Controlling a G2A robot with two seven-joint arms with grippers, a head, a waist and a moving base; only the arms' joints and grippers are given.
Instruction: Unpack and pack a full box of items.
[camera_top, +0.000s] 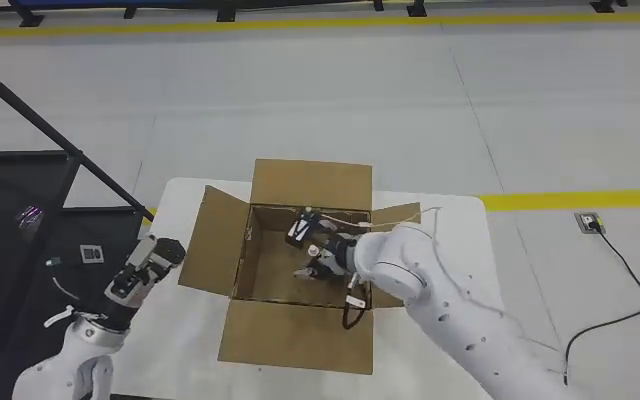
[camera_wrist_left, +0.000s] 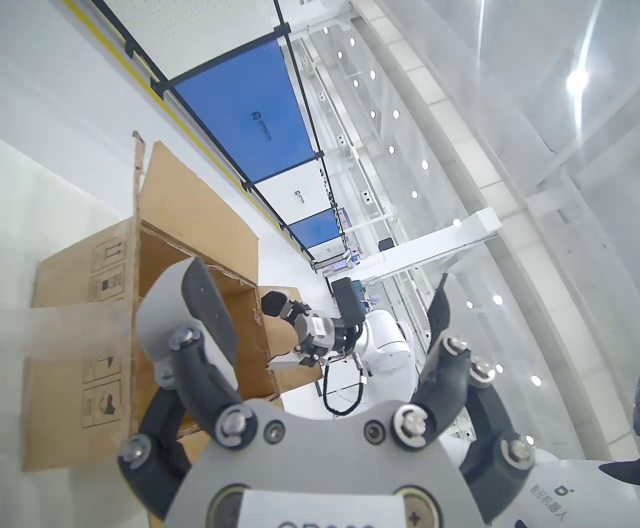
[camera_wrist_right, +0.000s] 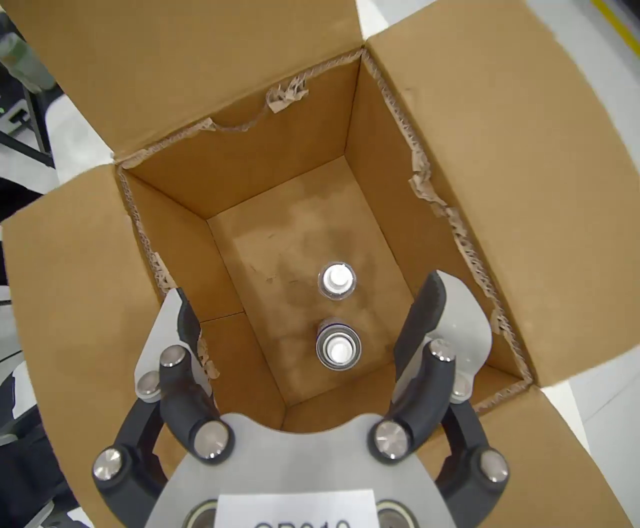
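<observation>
A brown cardboard box (camera_top: 300, 330) stands in the middle of the table with all its flaps folded out. Two upright bottles stand on its floor, one with a clear cap (camera_wrist_right: 337, 280) and one with a darker body (camera_wrist_right: 338, 348). My right gripper (camera_wrist_right: 310, 320) hangs open over the box mouth, above the bottles, with nothing between its fingers. The same gripper (camera_top: 312, 262) sits inside the box opening in the top view. My left gripper (camera_wrist_left: 320, 305) is open and empty beside the box's outer wall (camera_wrist_left: 80, 320), off the table's left side (camera_top: 150, 268).
The white table (camera_top: 455, 215) carries the box. A black frame and dark mat (camera_top: 40, 200) lie to the left of the table. The box's torn flap edges (camera_wrist_right: 430, 190) ring the opening. A cable (camera_top: 352, 310) runs along the right arm.
</observation>
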